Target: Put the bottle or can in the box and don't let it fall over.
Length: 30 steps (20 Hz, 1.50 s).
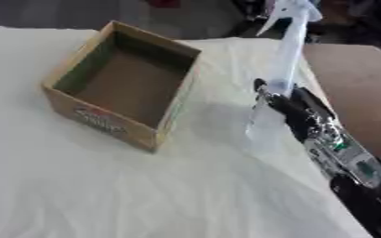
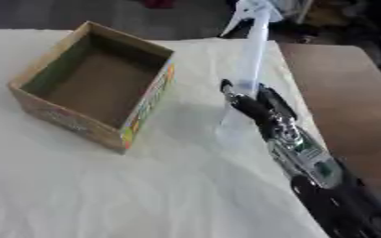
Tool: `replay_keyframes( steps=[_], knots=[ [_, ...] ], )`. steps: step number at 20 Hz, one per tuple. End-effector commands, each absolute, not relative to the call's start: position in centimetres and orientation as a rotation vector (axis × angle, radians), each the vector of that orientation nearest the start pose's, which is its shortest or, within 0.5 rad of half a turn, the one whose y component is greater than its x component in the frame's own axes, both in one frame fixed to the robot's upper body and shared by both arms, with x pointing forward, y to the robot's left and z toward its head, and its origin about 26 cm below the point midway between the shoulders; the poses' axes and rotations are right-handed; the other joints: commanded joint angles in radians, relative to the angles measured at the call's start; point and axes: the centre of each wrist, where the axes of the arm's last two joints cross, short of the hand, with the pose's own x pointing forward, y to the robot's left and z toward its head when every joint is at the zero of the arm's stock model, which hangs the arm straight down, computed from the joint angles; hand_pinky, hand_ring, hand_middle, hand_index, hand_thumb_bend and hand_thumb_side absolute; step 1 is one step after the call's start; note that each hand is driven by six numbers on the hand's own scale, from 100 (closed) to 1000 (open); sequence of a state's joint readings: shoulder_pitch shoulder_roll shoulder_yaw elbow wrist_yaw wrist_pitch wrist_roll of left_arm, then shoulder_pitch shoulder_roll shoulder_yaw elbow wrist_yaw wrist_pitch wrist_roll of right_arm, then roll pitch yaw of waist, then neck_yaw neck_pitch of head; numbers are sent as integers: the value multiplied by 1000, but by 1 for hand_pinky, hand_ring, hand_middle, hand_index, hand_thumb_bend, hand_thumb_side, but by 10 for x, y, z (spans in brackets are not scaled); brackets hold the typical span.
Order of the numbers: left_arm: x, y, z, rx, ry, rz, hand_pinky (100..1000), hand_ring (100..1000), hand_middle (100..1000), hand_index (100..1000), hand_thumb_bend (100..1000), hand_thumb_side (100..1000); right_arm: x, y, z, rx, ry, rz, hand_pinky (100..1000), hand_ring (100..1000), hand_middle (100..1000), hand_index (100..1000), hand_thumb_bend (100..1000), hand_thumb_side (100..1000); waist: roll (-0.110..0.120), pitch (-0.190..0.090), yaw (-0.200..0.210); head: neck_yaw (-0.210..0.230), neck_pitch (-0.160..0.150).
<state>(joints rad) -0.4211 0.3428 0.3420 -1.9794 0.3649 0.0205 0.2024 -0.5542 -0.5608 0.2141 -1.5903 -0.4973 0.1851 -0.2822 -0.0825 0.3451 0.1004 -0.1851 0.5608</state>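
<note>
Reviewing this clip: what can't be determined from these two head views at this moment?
- Left hand: in neither view.
- Right hand on the spray bottle: its own dark fingers hide how far they wrap.
- Bottle's lower body: clear against the white cloth, base contact unclear.
- Print on the box: too blurred to read.
- Spray head: at the top edge, blurred in both views.

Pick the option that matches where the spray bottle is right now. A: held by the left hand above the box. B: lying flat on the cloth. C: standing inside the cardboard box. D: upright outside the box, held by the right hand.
D: the spray bottle stands upright on the cloth, right of the empty cardboard box, with the right hand curled round its lower body.
</note>
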Motion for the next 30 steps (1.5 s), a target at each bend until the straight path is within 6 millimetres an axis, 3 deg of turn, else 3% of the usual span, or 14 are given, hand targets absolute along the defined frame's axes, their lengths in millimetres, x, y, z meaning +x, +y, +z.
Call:
replay_keyframes(
  steps=[1,11,21,25,30],
  knots=[
    [293,337,265,125,-2460,279,1000,1000,1000,731,349,623,371,-273,219,-56,-1922,146,960,440,462,138,100,441,6,-22,-1,-5,1],
    [293,337,266,127,-2460,281,1000,1000,1000,732,354,620,357,-268,261,40,-2026,115,958,440,464,138,100,470,5,-25,-1,-7,16],
    [294,334,266,109,-2464,280,1000,1000,1000,732,358,614,358,-253,306,102,-2123,88,954,439,458,139,100,470,0,-33,12,-31,36],
    [296,330,269,77,-2476,287,1000,1000,1000,732,362,610,363,-247,323,94,-2184,62,952,437,455,139,100,470,-2,-32,31,-55,42],
    [299,320,277,3,-2507,296,1000,1000,1000,732,368,601,374,-241,340,61,-2253,25,943,439,452,142,100,470,-3,-17,68,-98,26]
  ],
)
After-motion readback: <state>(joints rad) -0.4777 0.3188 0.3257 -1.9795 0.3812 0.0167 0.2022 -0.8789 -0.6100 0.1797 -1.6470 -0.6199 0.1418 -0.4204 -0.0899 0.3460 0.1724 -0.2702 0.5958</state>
